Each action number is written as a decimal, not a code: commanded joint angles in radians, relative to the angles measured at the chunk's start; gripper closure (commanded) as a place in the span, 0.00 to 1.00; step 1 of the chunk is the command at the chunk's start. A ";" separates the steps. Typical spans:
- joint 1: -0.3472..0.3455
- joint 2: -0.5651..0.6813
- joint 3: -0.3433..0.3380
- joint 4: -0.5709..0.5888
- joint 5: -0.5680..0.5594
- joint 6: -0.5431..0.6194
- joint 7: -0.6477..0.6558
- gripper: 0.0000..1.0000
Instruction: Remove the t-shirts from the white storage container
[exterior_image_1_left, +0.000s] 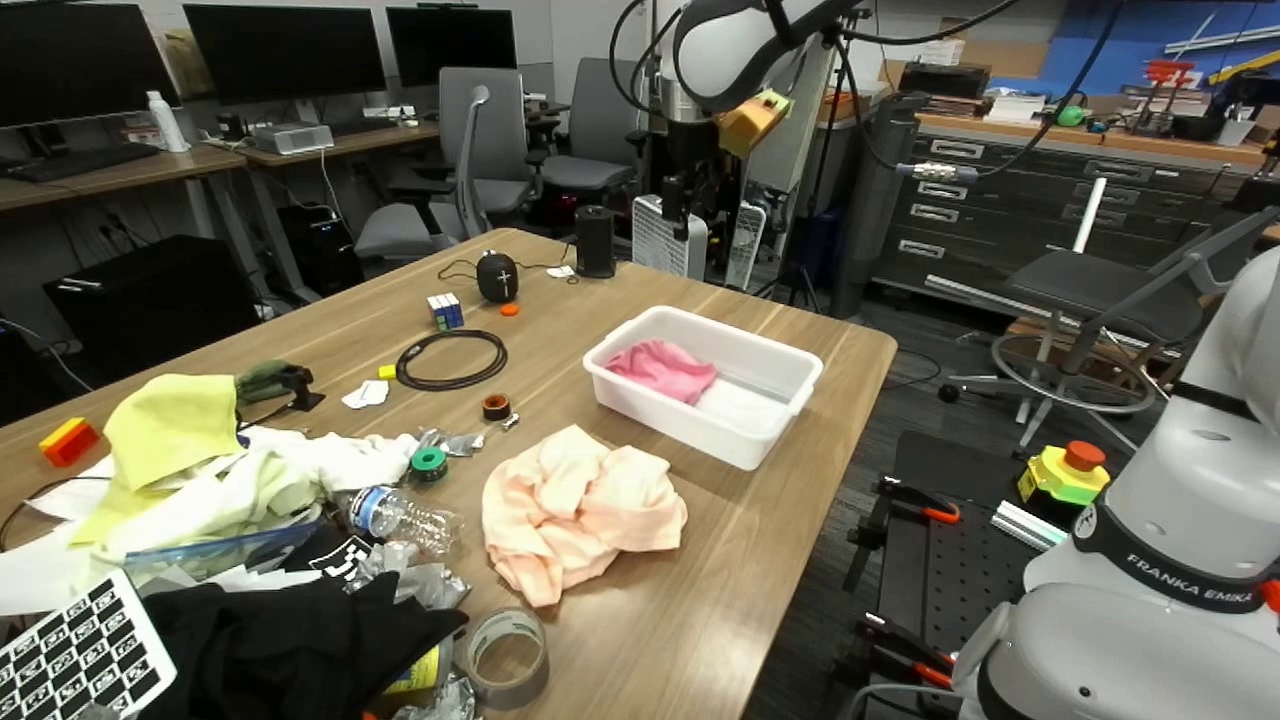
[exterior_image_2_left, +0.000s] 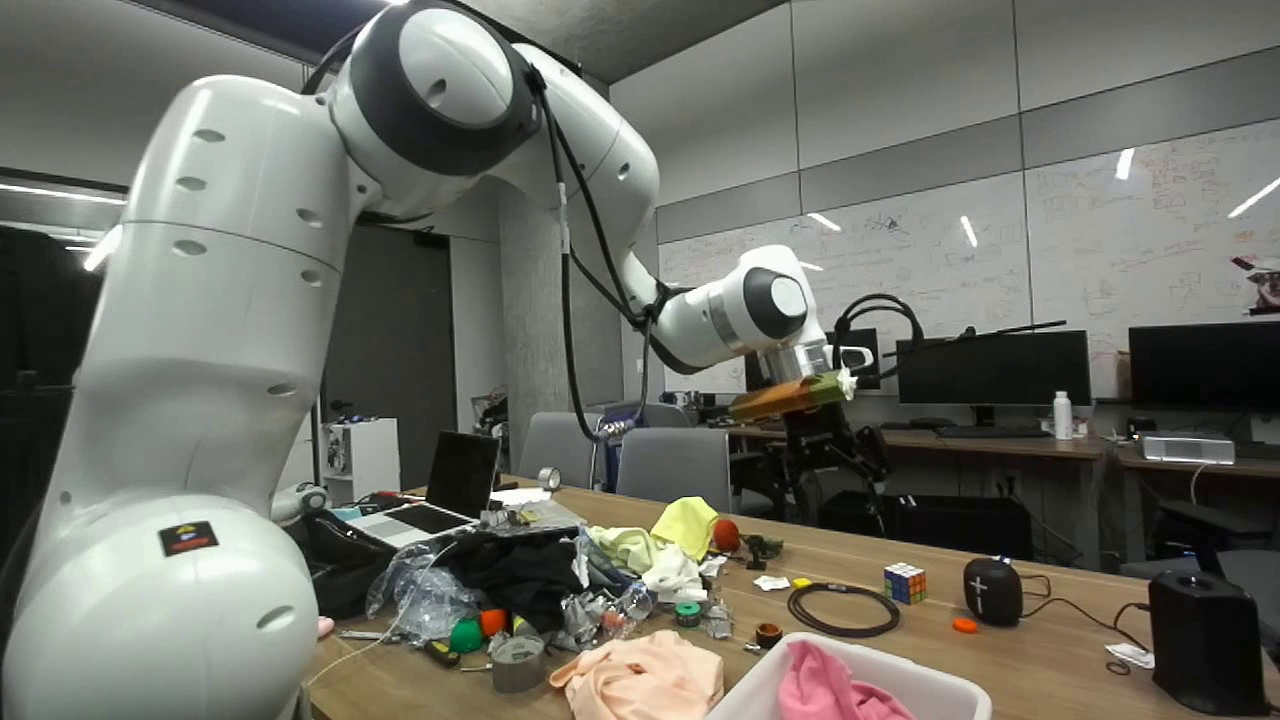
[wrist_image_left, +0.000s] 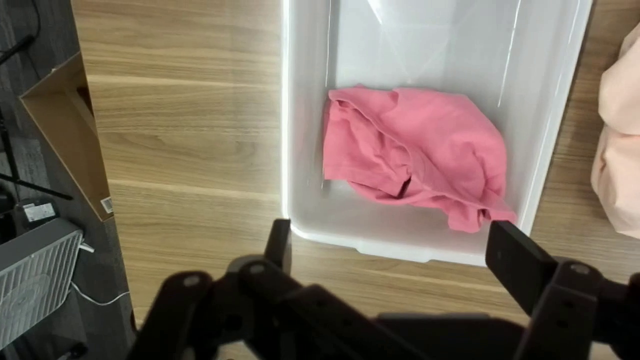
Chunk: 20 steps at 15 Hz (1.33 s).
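Observation:
The white storage container (exterior_image_1_left: 680, 424) stands on the table; its rim (exterior_image_2_left: 935, 682) is cut off at the bottom of an exterior view. A crumpled pink t-shirt (exterior_image_1_left: 662, 370) lies in one end of it, also seen in the wrist view (wrist_image_left: 425, 145). A crumpled peach cloth, seemingly a t-shirt (exterior_image_1_left: 580, 512), lies on the table beside the container; its edge shows in the wrist view (wrist_image_left: 620, 150). My gripper (wrist_image_left: 390, 225) is open and empty, its fingers wide apart. In an exterior view the gripper (exterior_image_1_left: 695, 215) hangs high above the table, apart from the container and the shirts.
A clutter of clothes, a plastic bottle (exterior_image_1_left: 405, 518), a tape roll (exterior_image_1_left: 507, 655) and a laptop (exterior_image_1_left: 75, 655) covers one table end. A black cable coil (exterior_image_1_left: 452, 360), Rubik's cube (exterior_image_1_left: 445, 311) and speakers (exterior_image_1_left: 497, 277) stand past the container. The table edge runs close to it.

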 joint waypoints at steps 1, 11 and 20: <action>-0.022 0.091 -0.006 0.071 0.043 0.012 -0.060 0.00; -0.055 0.293 0.009 0.210 0.103 0.074 -0.127 0.00; -0.065 0.466 0.032 0.340 0.146 0.030 -0.130 0.00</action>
